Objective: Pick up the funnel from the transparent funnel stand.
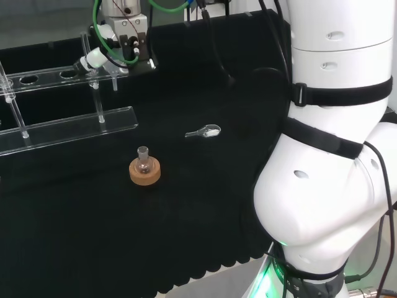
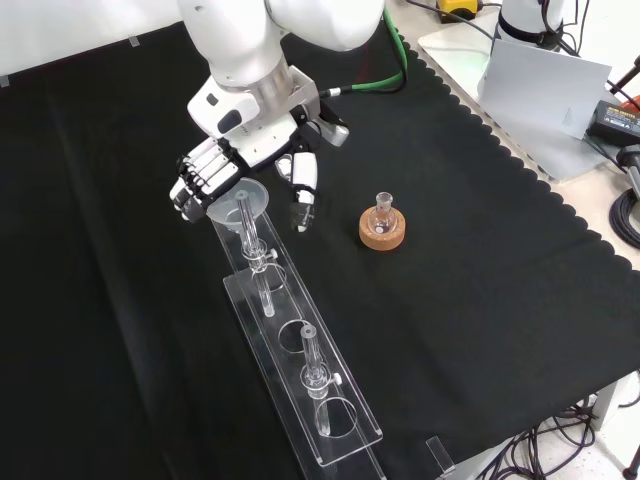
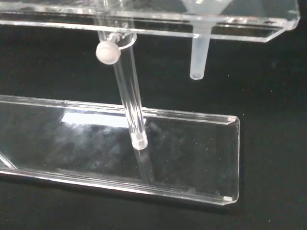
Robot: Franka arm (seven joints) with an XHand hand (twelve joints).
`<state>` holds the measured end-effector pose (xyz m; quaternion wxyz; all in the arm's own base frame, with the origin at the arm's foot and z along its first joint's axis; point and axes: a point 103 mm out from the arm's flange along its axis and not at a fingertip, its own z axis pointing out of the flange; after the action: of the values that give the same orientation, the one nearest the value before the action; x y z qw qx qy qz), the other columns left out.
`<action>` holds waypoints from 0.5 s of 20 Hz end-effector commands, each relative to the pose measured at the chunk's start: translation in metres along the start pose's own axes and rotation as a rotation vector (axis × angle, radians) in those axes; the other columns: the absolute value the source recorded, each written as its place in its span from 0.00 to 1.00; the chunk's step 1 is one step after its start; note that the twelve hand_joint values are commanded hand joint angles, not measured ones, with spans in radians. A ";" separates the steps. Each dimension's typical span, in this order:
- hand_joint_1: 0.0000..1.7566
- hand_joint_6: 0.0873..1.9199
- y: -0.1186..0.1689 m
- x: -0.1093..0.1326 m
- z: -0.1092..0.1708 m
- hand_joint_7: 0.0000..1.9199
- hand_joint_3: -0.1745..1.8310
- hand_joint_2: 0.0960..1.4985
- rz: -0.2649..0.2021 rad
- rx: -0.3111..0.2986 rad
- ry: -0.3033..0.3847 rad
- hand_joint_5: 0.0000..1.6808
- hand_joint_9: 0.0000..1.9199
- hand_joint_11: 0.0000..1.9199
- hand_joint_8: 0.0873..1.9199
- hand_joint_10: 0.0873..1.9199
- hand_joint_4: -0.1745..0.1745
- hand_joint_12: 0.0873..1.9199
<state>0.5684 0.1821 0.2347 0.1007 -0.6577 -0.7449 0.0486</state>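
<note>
- The bench (image 2: 470, 260) is covered with black cloth.
- The white arm (image 2: 240, 40) comes in from the top of the front view. In the head view it is the big white shape on the right.
- The stand (image 2: 290, 350) is long and clear. It has a flat base, thin posts and a top shelf with round holes. In the front view it runs from near the hand down toward the bottom edge.
- The hand (image 2: 225, 150) is at the far end of the stand, right by the funnel. Its fingers (image 2: 200, 170) are bent on one side of the funnel and its thumb (image 2: 303, 190) points down on the other side. I cannot tell if they touch it.
- The funnel (image 2: 242, 203) sits in the end hole of the shelf. In the wrist view its stem (image 3: 199, 55) hangs down under the shelf, above the base.
- A cork ring (image 2: 382, 230) lies on the cloth, apart from the stand. A small flask (image 2: 381, 212) stands in it.
- A little clear scoop (image 1: 205, 131) lies on the cloth in the head view.
</note>
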 end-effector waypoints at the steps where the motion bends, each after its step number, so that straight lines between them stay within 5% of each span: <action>1: 0.24 0.00 0.005 -0.010 -0.005 0.05 0.09 0.46 -0.016 0.002 -0.007 0.01 0.00 0.00 0.11 0.20 0.52 0.45; 10: 0.23 0.00 0.009 -0.014 -0.004 0.10 0.09 0.45 -0.017 0.010 -0.021 0.05 0.00 0.00 0.19 0.27 0.51 0.49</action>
<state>0.5798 0.1707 0.2373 0.0954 -0.6483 -0.7534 0.0552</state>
